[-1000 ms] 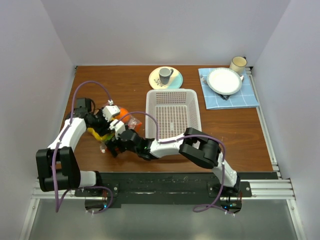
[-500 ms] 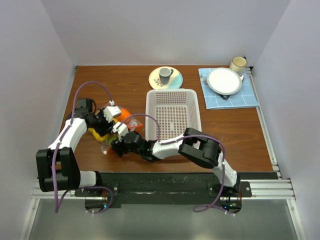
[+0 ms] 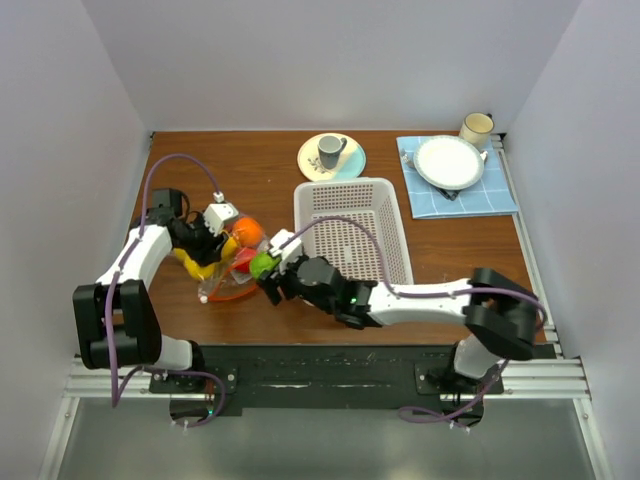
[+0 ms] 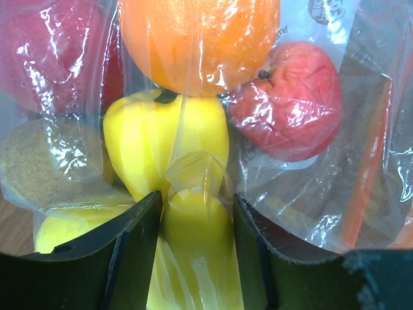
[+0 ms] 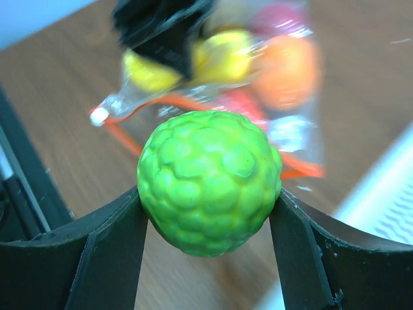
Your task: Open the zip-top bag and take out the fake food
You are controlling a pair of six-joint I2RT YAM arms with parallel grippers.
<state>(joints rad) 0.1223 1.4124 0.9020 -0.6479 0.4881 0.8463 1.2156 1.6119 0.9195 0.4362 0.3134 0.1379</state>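
White walls box in a brown table (image 3: 450,270). Near the middle of it is a white basket (image 3: 350,225). A blue cloth (image 3: 500,200) at the far right carries a white plate (image 3: 448,162), with a cream mug (image 3: 476,128) behind it. A saucer with a grey cup (image 3: 332,155) sits beyond the basket.

The bag (image 3: 225,275) lies on the table left of the basket, apart from it. Its orange zip strip (image 3: 232,293) is on the near side, facing the right pincer.

The left pincer (image 4: 193,245) comes in from the bag's far-left side. Its jaws are narrowed and pinch the plastic, with a yellow piece (image 4: 168,142) inside squeezed between the fingers (image 4: 129,245).

The right pincer (image 5: 210,194) is just right of the bag, by the basket's near-left corner. It is half closed and clamped on a bumpy green fruit (image 5: 210,181), with both fingers (image 5: 303,252) pressed on its sides. No plastic covers that fruit, and the bag lies beyond it in the right wrist view.

Still in the bag are an orange (image 4: 200,39), a red apple (image 4: 290,103), another red piece (image 4: 45,51) and a brown piece (image 4: 45,161).
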